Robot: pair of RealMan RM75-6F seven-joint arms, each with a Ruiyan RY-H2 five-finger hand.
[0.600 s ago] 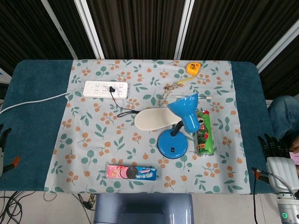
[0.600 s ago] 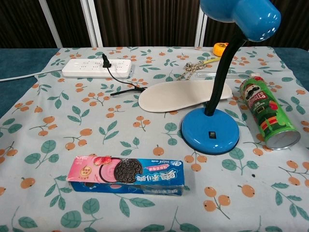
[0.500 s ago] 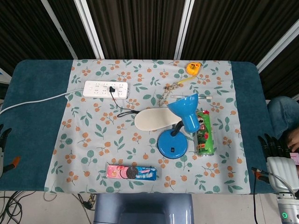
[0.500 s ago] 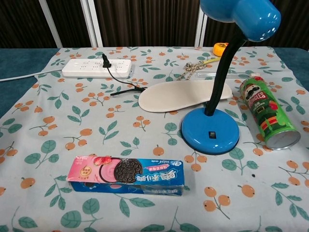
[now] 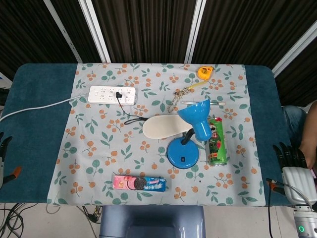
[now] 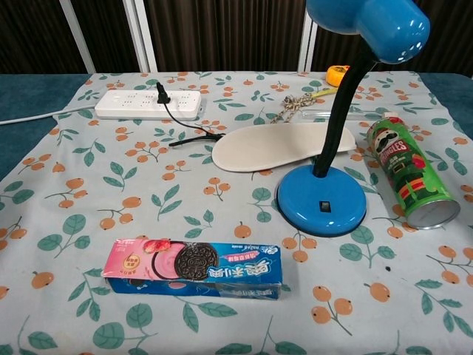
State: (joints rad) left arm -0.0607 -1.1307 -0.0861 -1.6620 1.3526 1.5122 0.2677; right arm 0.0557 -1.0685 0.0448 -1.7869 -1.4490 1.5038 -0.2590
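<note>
My right hand (image 5: 292,162) hangs off the table's right edge with its dark fingers apart and nothing in them; the green Pringles can (image 5: 216,141) is the nearest object. Only a sliver of my left hand (image 5: 4,147) shows at the far left edge, fingers up and holding nothing, well away from everything. A blue desk lamp (image 5: 183,152) stands right of centre, its base (image 6: 321,198) beside the lying can (image 6: 406,174). A pink and blue Oreo pack (image 6: 194,268) lies near the front edge. Neither hand shows in the chest view.
A white power strip (image 5: 112,94) with a black plug and white cord lies at the back left. A white insole (image 5: 166,126) lies behind the lamp base. Further back are a chain (image 5: 178,96), a clear tube (image 5: 204,102) and a yellow tape measure (image 5: 204,72). A flowered cloth (image 5: 99,148) covers the table.
Both hands and all objects stay put. Only a person's limb at the right edge of the head view has shifted.
</note>
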